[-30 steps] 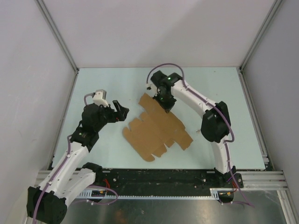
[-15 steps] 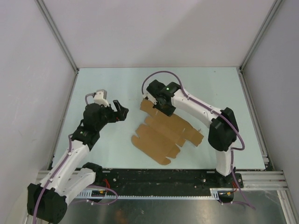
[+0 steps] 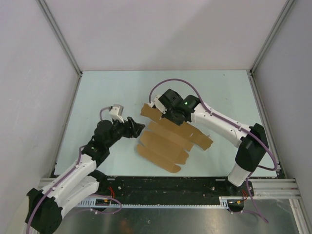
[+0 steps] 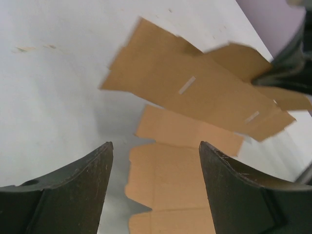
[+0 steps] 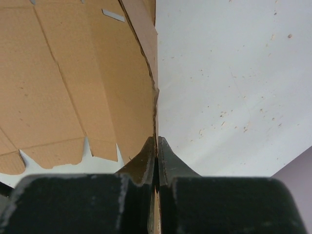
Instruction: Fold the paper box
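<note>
The paper box [image 3: 168, 139] is a flat brown die-cut cardboard sheet with flaps and tabs, lying mid-table with its far edge lifted. My right gripper [image 3: 168, 114] is shut on that far edge; in the right wrist view the fingers [image 5: 156, 146] pinch the sheet [image 5: 73, 83] edge-on. My left gripper [image 3: 138, 128] is open and empty, just left of the sheet's left edge. In the left wrist view the sheet [image 4: 190, 141] lies ahead between the open fingers [image 4: 229, 195], its upper part raised off the table.
The pale table [image 3: 97, 92] is walled by grey panels on the left, back and right. A black rail [image 3: 170, 187] runs along the near edge by the arm bases.
The right gripper has risen, lifting the sheet's far edge. The left gripper has moved right and nearer, up to the sheet's left edge.
</note>
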